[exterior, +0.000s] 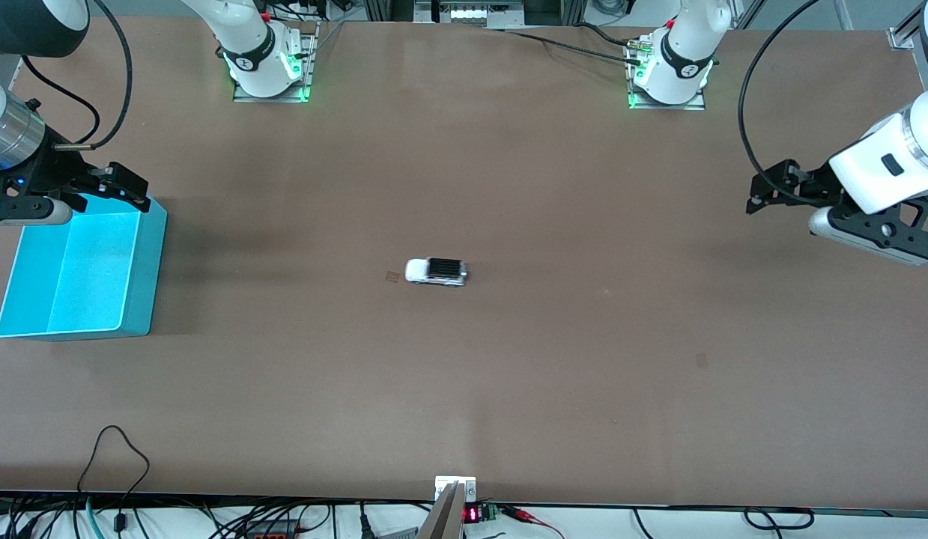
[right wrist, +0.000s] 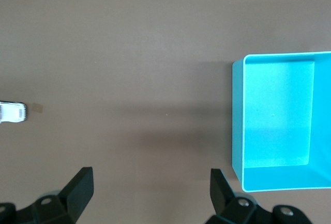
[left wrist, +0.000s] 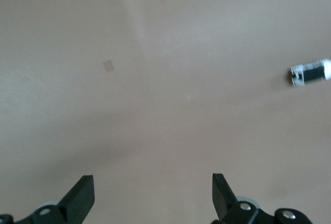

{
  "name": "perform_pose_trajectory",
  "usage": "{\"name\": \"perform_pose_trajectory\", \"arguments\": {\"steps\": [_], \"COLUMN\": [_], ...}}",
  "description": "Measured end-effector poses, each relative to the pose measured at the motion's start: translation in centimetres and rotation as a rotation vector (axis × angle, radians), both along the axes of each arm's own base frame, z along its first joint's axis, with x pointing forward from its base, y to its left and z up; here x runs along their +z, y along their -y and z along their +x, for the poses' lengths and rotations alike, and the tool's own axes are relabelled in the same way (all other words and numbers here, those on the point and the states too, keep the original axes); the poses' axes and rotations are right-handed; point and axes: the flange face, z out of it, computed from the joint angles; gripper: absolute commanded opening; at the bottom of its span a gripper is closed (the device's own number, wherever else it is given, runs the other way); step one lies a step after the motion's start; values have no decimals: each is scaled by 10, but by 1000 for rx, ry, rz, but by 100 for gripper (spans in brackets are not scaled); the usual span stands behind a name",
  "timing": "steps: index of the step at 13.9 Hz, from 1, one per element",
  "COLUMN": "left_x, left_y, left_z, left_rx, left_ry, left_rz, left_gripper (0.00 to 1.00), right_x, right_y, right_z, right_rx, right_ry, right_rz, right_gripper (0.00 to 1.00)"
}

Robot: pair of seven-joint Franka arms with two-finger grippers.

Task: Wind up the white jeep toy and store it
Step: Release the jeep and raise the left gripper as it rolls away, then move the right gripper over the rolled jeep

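The white jeep toy (exterior: 436,272), with a black roof panel, stands on its wheels in the middle of the brown table. It also shows in the left wrist view (left wrist: 309,73) and at the edge of the right wrist view (right wrist: 12,112). The turquoise bin (exterior: 150,262) stands empty at the right arm's end of the table and shows in the right wrist view (right wrist: 237,120). My right gripper (exterior: 134,187) is open and empty in the air over bare table beside the bin, on the side toward the jeep. My left gripper (exterior: 756,193) is open and empty over bare table at the left arm's end (left wrist: 152,190).
A small square mark (exterior: 392,278) lies on the table beside the jeep. Another mark (exterior: 702,360) lies nearer the front camera, toward the left arm's end. A black cable loop (exterior: 115,457) lies by the table's front edge.
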Motion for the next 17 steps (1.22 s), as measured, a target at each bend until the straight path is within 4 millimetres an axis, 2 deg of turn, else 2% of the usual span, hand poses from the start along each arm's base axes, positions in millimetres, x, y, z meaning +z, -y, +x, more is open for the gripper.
{"name": "perform_pose_trajectory", "arguments": {"steps": [3, 12, 17], "left_x": [1, 4, -6], "left_y": [16, -16, -6], "left_z": [-18, -50, -54], "left_rx": [149, 234, 259], "left_ry": [13, 0, -1], "left_rz": [20, 35, 36], "left_gripper": [100, 100, 100], "right_x": [0, -1, -2], "right_y": [0, 0, 0], "right_z": [0, 0, 0], "right_rx": [0, 0, 1], "right_ry": [0, -2, -5], "right_rz": [0, 0, 0], "right_gripper": [100, 100, 100]}}
